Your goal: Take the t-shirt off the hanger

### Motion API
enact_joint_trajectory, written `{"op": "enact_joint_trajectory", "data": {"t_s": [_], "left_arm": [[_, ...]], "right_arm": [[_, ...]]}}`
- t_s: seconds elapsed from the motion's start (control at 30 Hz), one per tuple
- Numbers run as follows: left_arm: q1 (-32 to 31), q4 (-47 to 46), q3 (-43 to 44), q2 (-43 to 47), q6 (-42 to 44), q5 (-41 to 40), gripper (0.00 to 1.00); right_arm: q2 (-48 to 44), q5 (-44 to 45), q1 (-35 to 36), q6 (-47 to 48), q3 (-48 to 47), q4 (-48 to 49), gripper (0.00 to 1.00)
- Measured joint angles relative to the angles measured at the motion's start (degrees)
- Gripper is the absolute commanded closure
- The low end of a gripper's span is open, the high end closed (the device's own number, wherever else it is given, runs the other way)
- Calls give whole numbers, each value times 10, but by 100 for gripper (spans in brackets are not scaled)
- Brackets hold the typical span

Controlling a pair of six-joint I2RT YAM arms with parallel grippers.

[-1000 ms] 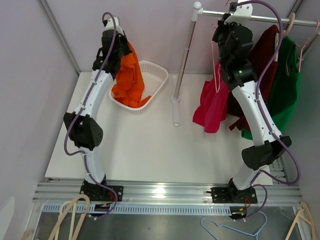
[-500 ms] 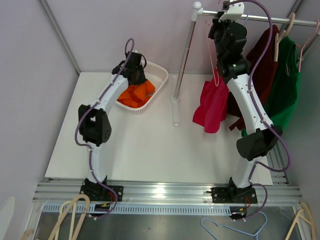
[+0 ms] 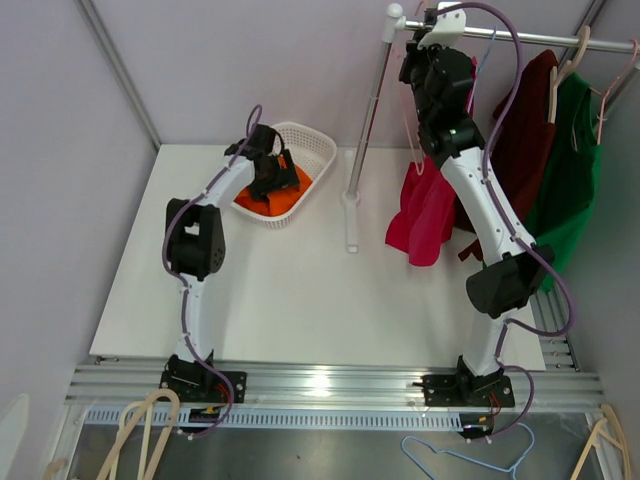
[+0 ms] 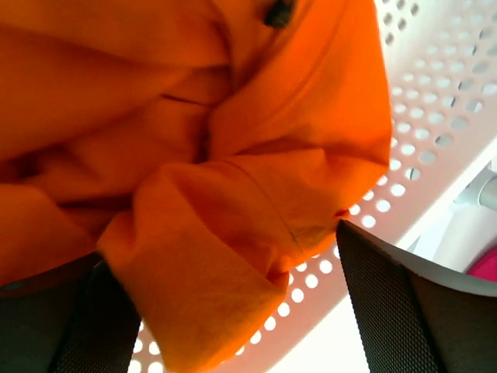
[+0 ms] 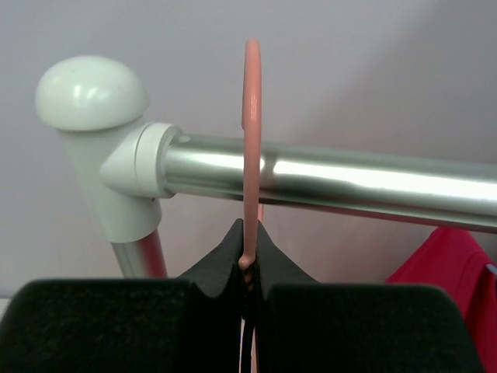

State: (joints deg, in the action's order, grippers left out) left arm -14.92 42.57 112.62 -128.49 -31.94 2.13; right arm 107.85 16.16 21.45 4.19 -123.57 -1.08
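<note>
The orange t-shirt [image 3: 278,197] lies crumpled in the white perforated basket [image 3: 316,150]. My left gripper [image 3: 266,170] hangs just above it, open, its fingers either side of a fold of the orange t-shirt [image 4: 233,155] without pinching it; in the left wrist view the left gripper [image 4: 221,249] spans that fold. High up at the rack, my right gripper [image 5: 248,233] is shut on the hook of the bare pink hanger [image 5: 251,116], which stands against the metal rail [image 5: 349,175]. From above, the right gripper [image 3: 428,55] sits near the rail's left end, the pink hanger [image 3: 405,120] dangling below.
A magenta garment [image 3: 425,210], a dark red one [image 3: 525,110] and a green one [image 3: 572,170] hang from the rail [image 3: 530,38]. The rack's post [image 3: 370,95] stands on the table between basket and clothes. Spare hangers [image 3: 140,430] lie below the near edge.
My left arm has lowered the orange t-shirt into the basket and opened its jaws. My right gripper has carried the pink hanger leftward along the rail.
</note>
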Motion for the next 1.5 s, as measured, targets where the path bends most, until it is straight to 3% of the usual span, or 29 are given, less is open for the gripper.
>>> {"op": "enact_joint_trajectory", "data": {"t_s": [0.13, 0.17, 0.2, 0.23, 0.53, 0.6, 0.87, 1.0, 1.2, 1.5], "left_arm": [[-1, 2, -8, 28, 0, -25, 0], [-5, 4, -8, 40, 1, -35, 1], [-11, 4, -9, 56, 4, -43, 1], [-17, 4, -9, 72, 6, -51, 1], [-72, -19, -5, 237, 36, -96, 1], [-76, -22, 0, 259, 40, -101, 0], [-119, -49, -15, 316, 66, -139, 1], [-176, -90, -66, 355, 92, -164, 1], [-255, -170, -106, 383, 151, -190, 0], [-301, -254, -147, 427, 222, -178, 0]], "right_arm": [[7, 10, 10, -1, 0, -5, 98], [8, 12, 12, -1, 0, -6, 92], [9, 15, 14, -1, 0, -6, 73], [9, 17, 16, -4, 0, -6, 66], [9, 44, 21, -4, 0, -24, 57], [6, 51, 21, -8, 0, -36, 50], [-110, 82, 21, -34, 83, -99, 48], [-156, 105, 19, -46, 52, -144, 45], [-159, 152, 2, -62, -26, -221, 44], [-113, 174, -61, -92, -70, -321, 43]]}}
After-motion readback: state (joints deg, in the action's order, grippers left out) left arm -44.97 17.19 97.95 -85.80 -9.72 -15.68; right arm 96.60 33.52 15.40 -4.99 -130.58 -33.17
